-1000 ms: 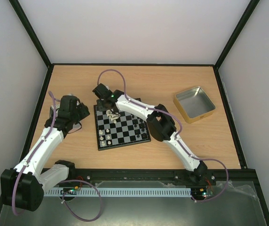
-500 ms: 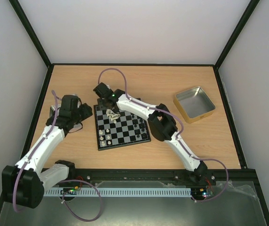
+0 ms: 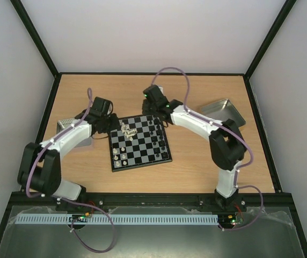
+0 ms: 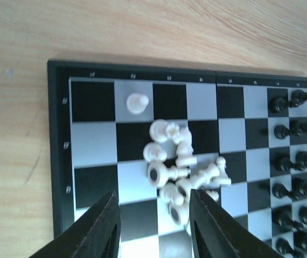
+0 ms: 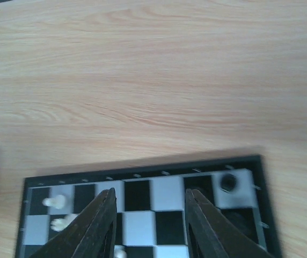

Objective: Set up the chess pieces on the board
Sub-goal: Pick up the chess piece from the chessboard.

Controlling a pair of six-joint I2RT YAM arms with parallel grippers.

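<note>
The right gripper (image 5: 149, 196) has left the heap of toppled cream-white chess pieces (image 4: 177, 166) at the far left of the small black-and-grey checked chessboard (image 3: 143, 151) for its far right corner, jaws parted and empty; the left gripper (image 4: 152, 200) has swung in over that heap, jaws released, holding nothing. Sorting the heap likely falls to the left gripper now

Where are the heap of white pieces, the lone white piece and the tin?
heap of white pieces (image 4: 175, 173), left wrist view, its middle
lone white piece (image 4: 136, 102), left wrist view, its top
tin (image 3: 221, 107), top view, bare floor
</note>
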